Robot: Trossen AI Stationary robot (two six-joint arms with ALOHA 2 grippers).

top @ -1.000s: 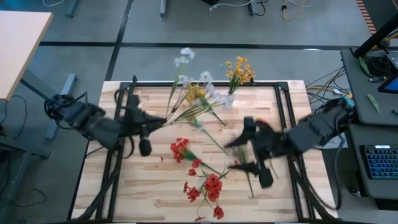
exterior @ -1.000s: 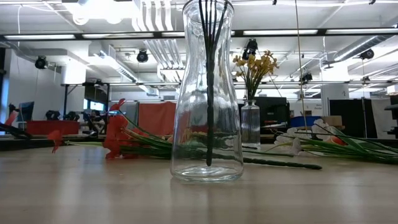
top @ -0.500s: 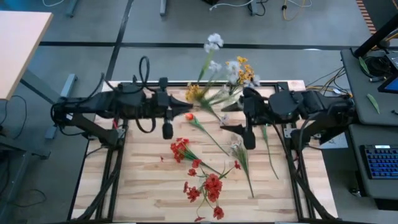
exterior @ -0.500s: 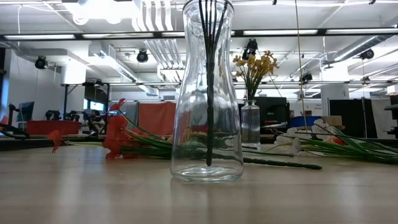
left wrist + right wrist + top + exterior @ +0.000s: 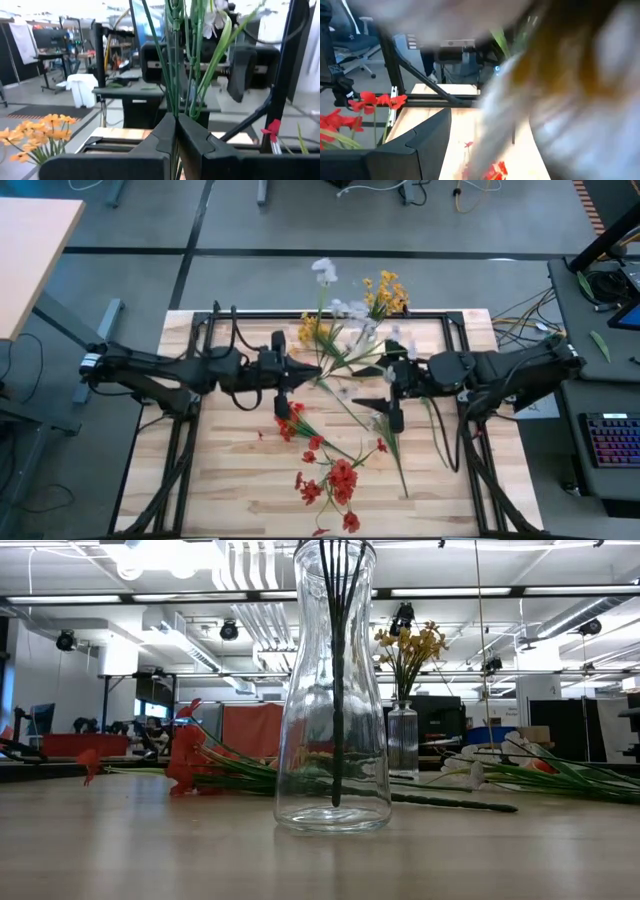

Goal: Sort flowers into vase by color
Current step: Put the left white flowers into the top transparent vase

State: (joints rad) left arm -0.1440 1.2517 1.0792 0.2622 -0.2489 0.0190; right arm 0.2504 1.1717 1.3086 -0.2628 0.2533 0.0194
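White-and-yellow flower bunch [image 5: 335,340], pinched in my left fingers [image 5: 176,131], now swung mid-bench; right fingers [image 5: 427,132] wide, empty.

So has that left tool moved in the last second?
Yes. In the high view the left tool, shut on a bunch of flower stems, has swung right, nearer the yellow flowers.
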